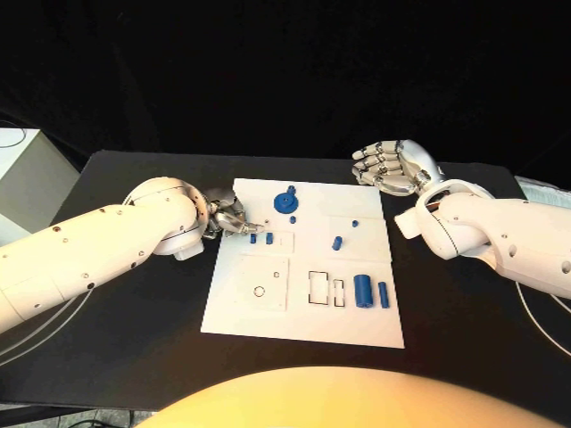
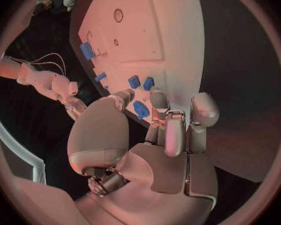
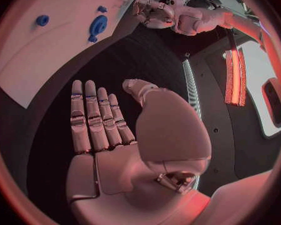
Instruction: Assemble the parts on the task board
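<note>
At the task board (image 1: 305, 312) left edge, left robot hand (image 1: 229, 218) over small blue parts (image 1: 262, 238).

Head cam sits up high, looking forward and down at the black worktop (image 1: 131, 294) with the task board (image 1: 305, 267) dead center. Each wrist cam is a fisheye right behind its own hand, super close. All 3 views catch the board; the right wrist one also sees the left hand (image 3: 154, 11).
</note>
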Robot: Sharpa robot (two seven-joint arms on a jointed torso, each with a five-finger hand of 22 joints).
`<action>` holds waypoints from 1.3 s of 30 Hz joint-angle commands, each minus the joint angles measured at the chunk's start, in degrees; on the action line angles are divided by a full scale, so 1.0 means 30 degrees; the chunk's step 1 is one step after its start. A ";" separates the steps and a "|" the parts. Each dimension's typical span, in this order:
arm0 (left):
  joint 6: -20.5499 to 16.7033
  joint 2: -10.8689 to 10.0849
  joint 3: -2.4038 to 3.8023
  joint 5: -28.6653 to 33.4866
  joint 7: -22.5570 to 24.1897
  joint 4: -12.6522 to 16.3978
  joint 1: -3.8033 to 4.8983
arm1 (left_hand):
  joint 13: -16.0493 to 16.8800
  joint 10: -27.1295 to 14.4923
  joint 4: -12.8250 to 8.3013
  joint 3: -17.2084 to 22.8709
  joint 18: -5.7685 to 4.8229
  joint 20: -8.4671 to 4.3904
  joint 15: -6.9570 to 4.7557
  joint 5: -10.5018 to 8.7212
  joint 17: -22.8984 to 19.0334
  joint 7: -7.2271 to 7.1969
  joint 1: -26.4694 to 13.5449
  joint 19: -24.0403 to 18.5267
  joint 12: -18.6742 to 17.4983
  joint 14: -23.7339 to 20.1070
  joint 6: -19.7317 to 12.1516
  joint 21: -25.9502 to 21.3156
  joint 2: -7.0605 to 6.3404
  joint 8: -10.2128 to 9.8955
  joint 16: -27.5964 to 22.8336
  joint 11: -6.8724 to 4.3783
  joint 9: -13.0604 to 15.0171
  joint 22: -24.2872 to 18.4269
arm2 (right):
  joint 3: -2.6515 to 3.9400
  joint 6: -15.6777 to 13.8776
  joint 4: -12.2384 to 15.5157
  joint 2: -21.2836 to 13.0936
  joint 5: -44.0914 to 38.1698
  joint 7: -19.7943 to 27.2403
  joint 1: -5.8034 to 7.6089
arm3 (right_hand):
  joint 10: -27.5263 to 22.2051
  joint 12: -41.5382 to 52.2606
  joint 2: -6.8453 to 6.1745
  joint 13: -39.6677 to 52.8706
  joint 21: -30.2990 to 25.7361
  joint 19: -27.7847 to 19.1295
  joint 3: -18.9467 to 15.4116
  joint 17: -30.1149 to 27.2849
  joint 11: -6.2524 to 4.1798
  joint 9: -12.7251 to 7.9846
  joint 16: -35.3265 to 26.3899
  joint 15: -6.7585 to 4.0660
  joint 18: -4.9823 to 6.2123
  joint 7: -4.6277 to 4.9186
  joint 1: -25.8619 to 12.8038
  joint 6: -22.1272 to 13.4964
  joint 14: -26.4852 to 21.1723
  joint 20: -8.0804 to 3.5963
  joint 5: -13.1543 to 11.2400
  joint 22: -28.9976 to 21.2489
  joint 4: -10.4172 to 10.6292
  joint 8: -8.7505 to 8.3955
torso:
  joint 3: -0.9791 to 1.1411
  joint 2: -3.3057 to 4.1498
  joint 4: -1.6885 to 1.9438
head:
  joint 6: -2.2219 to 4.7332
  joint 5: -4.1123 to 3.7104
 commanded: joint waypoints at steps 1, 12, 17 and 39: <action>-0.0380 -0.0082 0.0336 0.1342 0.0510 0.0192 -0.0226 | -0.0182 -0.0243 0.0014 -0.0260 0.0136 0.0039 0.0024 -0.0349 0.3584 0.0141 -0.0196 -0.0173 -0.0198 0.1610 -0.0121 -0.0145 0.0093 -0.0103 -0.0181 0.0031 -0.0031 -0.0132 | 0.0006 0.0251 0.0044 -0.0038 0.0033 0.0312 -0.0050 | 0.0151 0.0025 -0.0053 -0.0030 0.0036 0.0167 -0.0055 -0.0027 0.0021 -0.0026 -0.0131 -0.0011 0.0243 0.1111 -0.0152 0.0125 0.0084 0.0024 0.0116 -0.0014 -0.0038 -0.0065 | 0.0008 -0.0007 -0.0019 | 0.0003 0.0025; -0.2812 -0.0080 0.0992 0.3650 0.3382 -0.0036 -0.0445 | -0.2956 -0.4525 -0.0032 -0.0720 0.1393 0.0973 0.1173 -0.0256 -0.2968 0.1570 0.2008 -0.5010 -0.2460 -0.1940 -0.3264 -0.5535 0.1251 -0.0762 -0.4488 0.1379 -0.0306 -0.7472 | 0.0006 0.0249 0.0040 -0.0028 0.0053 0.0317 -0.0096 | 0.0148 0.0026 -0.0027 -0.0030 0.0036 0.0169 -0.0054 -0.0039 0.0024 -0.0032 -0.0139 -0.0009 0.0243 0.1113 -0.0191 0.0126 0.0086 0.0027 0.0172 -0.0039 -0.0012 -0.0066 | 0.0043 0.0000 -0.0018 | 0.0003 -0.0020; -0.5222 0.0314 0.1026 0.1673 0.7478 -0.0361 -0.0453 | -0.3377 -0.5971 -0.0122 -0.0326 0.1463 0.1398 0.1592 -0.0365 -0.5689 0.1949 0.4490 -0.5437 -0.2679 -0.3991 -0.3724 -0.6692 0.1000 -0.1047 -0.6294 0.1768 -0.0886 -0.8168 | 0.0006 0.0245 0.0009 -0.0003 0.0054 0.0316 -0.0101 | 0.0146 0.0026 -0.0021 -0.0030 0.0037 0.0170 -0.0053 -0.0044 0.0023 -0.0035 -0.0142 -0.0008 0.0243 0.1114 -0.0199 0.0126 0.0087 0.0027 0.0194 -0.0049 -0.0008 -0.0067 | 0.0037 0.0002 0.0000 | 0.0003 -0.0089; -0.5435 0.2890 -0.0792 -0.6196 1.1103 -0.3007 -0.0099 | -0.7918 -0.8346 -0.3101 0.1991 0.1458 0.1742 0.2110 -0.0457 -1.0808 0.2242 0.9019 -0.5900 -0.8497 -0.7026 -0.2763 -0.7013 -0.0362 -0.6505 -0.8864 0.2519 -0.4440 -0.8273 | 0.0006 0.0342 -0.0146 0.0280 0.0063 0.0311 -0.0141 | 0.0144 0.0027 0.0004 -0.0029 0.0040 0.0179 -0.0021 -0.0061 0.0015 -0.0043 -0.0149 -0.0013 0.0247 0.1105 -0.0165 0.0129 0.0095 0.0025 0.0265 -0.0082 -0.0041 -0.0068 | 0.0031 0.0014 -0.0007 | 0.0003 -0.0323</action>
